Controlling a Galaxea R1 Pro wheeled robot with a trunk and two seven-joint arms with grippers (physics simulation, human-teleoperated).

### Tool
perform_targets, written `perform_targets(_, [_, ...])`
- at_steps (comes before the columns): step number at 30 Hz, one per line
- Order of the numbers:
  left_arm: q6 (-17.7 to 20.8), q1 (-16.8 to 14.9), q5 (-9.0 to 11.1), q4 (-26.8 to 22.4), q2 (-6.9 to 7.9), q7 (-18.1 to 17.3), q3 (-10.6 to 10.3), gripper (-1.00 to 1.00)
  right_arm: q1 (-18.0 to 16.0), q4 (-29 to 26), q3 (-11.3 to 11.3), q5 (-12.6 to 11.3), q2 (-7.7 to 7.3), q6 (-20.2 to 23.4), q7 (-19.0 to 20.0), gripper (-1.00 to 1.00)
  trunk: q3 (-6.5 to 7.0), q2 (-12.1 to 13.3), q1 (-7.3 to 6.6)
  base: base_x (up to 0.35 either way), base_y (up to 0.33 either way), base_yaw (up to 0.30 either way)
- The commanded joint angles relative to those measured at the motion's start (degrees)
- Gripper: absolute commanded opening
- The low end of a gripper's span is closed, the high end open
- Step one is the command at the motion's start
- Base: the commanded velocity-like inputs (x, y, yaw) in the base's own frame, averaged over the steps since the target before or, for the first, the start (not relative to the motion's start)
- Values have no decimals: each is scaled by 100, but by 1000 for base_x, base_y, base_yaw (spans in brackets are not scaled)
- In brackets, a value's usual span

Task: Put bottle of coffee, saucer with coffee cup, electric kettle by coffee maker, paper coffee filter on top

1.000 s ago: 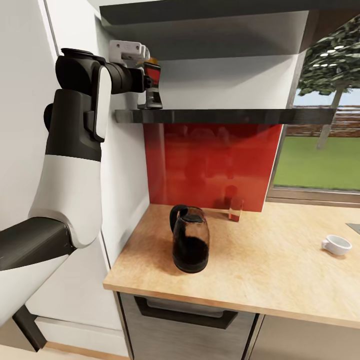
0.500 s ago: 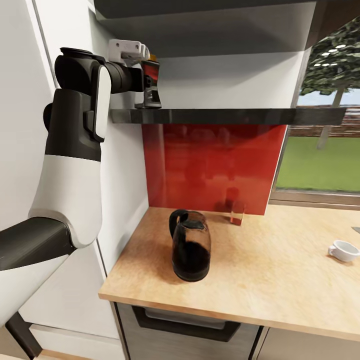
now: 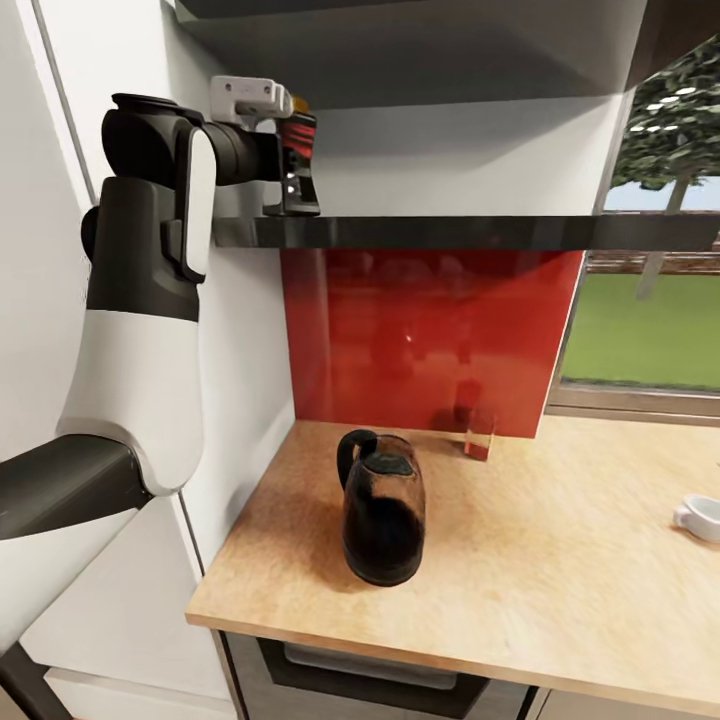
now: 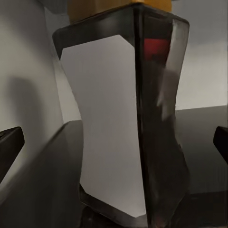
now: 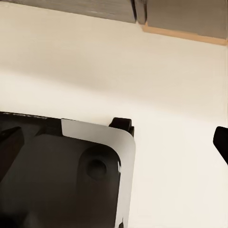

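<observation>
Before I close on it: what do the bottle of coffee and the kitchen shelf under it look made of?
The bottle of coffee looks like dark, glossy glass or clear plastic: light streaks run down its edges, around a matte pale label. The kitchen shelf looks like a dark grey polished slab, lacquer or stone, unclear which; the bottle's base reflects in it.

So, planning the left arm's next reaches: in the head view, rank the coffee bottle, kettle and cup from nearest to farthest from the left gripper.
1. bottle of coffee, between the left gripper fingers on the shelf.
2. electric kettle, below on the countertop.
3. coffee cup, far right on the countertop.
</observation>
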Motion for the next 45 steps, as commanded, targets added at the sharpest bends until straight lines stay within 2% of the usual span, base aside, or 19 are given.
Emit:
perform_targets(1, [19,-6,-59,-4,-2,-54,25,100,-3,0,-47,59,-2,-18,16,100,-8,-5,3,201,0,0])
perform_targets(10, [19,-6,-53,-8,-2,-55,135,100,-3,0,-47,60,-2,-18,16,100,-8,-5,3,69,0,0])
perform_targets(45, [19,-6,-53,-8,-2,-62,146,100,-3,0,-47,59,1,-18,16,100,-8,-5,3,39,-20,0])
